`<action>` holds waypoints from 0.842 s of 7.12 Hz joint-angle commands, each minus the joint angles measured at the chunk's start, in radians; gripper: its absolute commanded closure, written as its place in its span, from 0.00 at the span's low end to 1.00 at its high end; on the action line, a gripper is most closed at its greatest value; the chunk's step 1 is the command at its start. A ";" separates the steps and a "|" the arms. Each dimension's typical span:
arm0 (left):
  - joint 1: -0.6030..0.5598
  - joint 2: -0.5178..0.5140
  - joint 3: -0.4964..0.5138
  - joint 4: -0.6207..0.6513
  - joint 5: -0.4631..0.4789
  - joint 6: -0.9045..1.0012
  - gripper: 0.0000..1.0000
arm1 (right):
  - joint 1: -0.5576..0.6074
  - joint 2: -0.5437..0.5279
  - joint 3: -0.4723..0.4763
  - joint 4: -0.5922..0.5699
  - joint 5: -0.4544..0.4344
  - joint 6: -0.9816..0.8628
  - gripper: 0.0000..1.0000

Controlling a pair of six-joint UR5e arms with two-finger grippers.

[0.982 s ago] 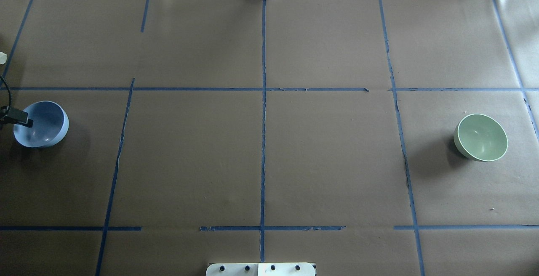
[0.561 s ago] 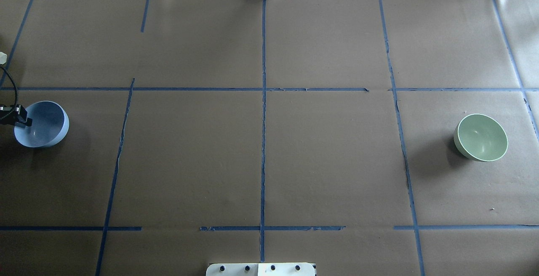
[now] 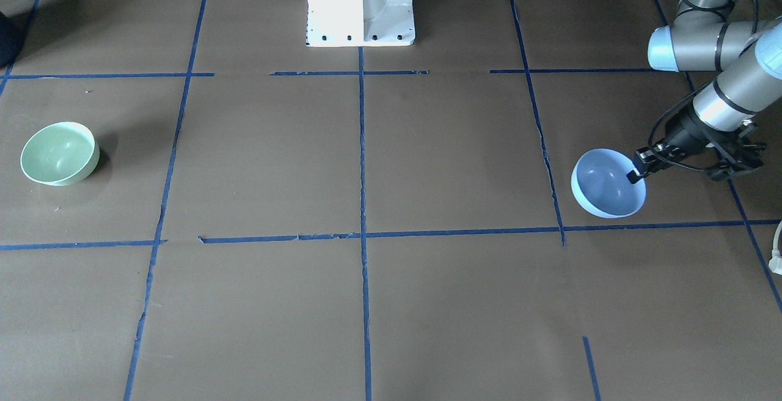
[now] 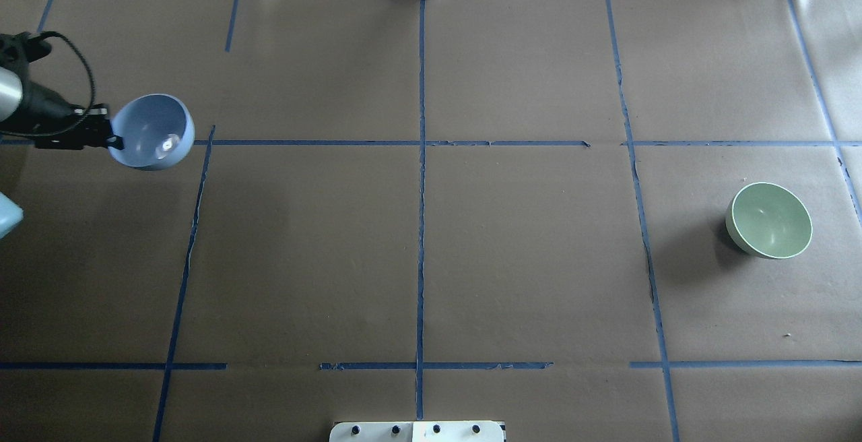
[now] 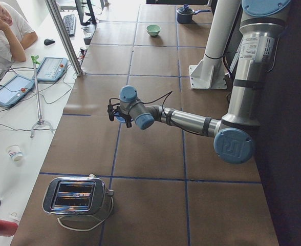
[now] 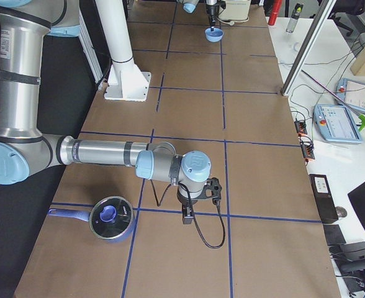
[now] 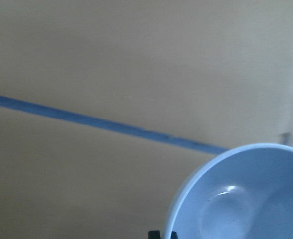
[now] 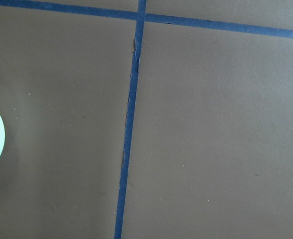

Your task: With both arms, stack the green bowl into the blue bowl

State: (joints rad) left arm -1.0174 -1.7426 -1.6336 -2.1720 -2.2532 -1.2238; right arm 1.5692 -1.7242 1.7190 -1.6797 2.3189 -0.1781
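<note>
Our left tool [image 4: 114, 139] is clamped on the rim of the blue bowl [image 4: 156, 132]. The green bowl [image 4: 771, 221] sits ungrasped, well apart, so stacking remains. Whether the right tool [image 6: 187, 215] is apart or together, we cannot tell.

No readable text, label, brand or number anywhere

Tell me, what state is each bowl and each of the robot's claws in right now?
blue bowl: open side up, empty, gripped at its rim, seemingly off the table.
green bowl: standing upright on the table, empty, nothing touching it.
left gripper: shut on the blue bowl's rim.
right gripper: pointing down over bare table, holding nothing visible; open or shut cannot be told.
</note>
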 commanded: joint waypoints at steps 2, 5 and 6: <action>0.363 -0.322 -0.022 0.198 0.258 -0.371 1.00 | 0.000 0.000 0.001 0.000 0.001 0.002 0.00; 0.493 -0.533 0.082 0.302 0.394 -0.430 1.00 | 0.000 0.002 0.001 0.000 0.002 0.005 0.00; 0.508 -0.537 0.096 0.304 0.402 -0.425 1.00 | 0.000 0.002 0.001 0.000 0.002 0.006 0.00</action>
State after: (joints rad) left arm -0.5376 -2.2503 -1.5705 -1.8734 -1.8764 -1.6423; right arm 1.5692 -1.7224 1.7196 -1.6797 2.3204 -0.1736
